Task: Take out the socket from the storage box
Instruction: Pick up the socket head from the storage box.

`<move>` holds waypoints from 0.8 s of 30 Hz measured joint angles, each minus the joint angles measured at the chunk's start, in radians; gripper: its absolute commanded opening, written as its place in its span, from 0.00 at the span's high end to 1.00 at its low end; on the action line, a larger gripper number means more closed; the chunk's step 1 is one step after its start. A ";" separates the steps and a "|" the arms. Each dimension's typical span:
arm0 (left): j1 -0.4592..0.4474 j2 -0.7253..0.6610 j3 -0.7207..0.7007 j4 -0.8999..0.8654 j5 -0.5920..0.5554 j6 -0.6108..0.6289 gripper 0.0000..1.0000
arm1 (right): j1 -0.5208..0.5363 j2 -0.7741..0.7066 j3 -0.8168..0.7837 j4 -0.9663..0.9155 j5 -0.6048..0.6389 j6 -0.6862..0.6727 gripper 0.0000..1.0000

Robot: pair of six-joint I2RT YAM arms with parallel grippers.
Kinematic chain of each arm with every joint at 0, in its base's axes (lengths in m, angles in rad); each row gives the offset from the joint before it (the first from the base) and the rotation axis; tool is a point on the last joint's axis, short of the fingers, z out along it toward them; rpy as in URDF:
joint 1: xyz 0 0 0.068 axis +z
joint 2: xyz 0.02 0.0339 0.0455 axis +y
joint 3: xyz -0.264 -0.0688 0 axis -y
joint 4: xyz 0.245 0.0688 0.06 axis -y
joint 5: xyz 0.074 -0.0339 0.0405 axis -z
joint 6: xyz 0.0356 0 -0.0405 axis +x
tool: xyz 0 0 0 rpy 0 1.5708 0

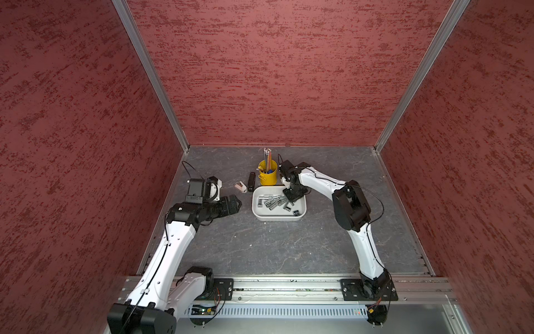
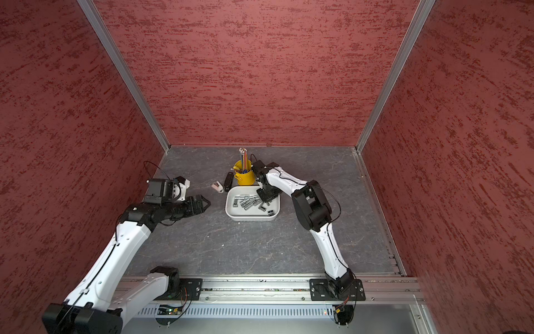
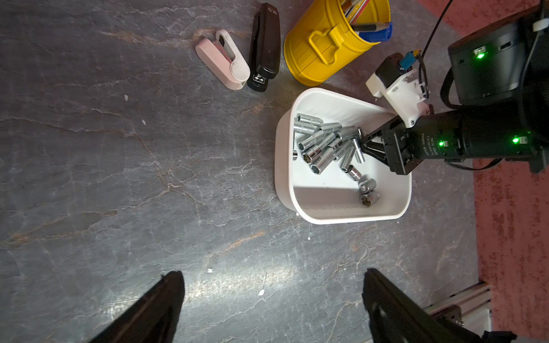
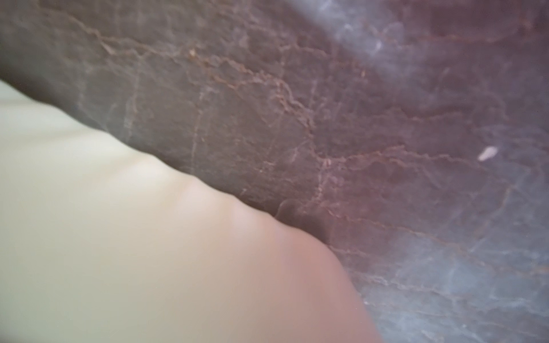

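Slate tabletop [image 1: 260, 245], right tool [image 3: 361, 144] inside storage box [image 3: 283, 166]

yellow pen cup [image 3: 323, 44] | black stapler [image 3: 265, 47] just beside | pink gadget [image 3: 222, 59] | grey marbled tabletop [image 3: 118, 178]

At frame centre the white storage box [image 2: 252, 217] holds a heap of silver sockets [image 2: 245, 202]. The right gripper [image 2: 260, 200] dips into its upper right; the left gripper [image 2: 207, 204] hangs well apart, leftward.

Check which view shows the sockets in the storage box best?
Left wrist: sockets sharp and individually distinct in the storage box. Both top views show a tiny silver cluster, partly under the right end effector. Right wrist: blur, no sockets visible.
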 measured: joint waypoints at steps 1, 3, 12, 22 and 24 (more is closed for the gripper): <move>0.004 -0.008 0.000 0.000 -0.010 -0.002 0.00 | 0.000 -0.002 0.000 0.000 -0.005 0.021 0.89; 0.008 -0.024 0.000 0.000 -0.030 -0.004 0.00 | -0.001 -0.006 -0.006 0.005 -0.012 0.062 0.92; 0.011 -0.052 0.002 -0.016 -0.104 -0.033 0.00 | -0.001 -0.079 -0.018 -0.005 -0.051 0.237 0.91; 0.011 -0.060 0.002 -0.019 -0.111 -0.044 0.00 | 0.010 -0.165 -0.022 -0.067 -0.096 0.389 0.91; 0.011 -0.054 0.002 -0.023 -0.111 -0.044 0.00 | 0.021 -0.188 -0.041 -0.071 -0.101 0.411 0.91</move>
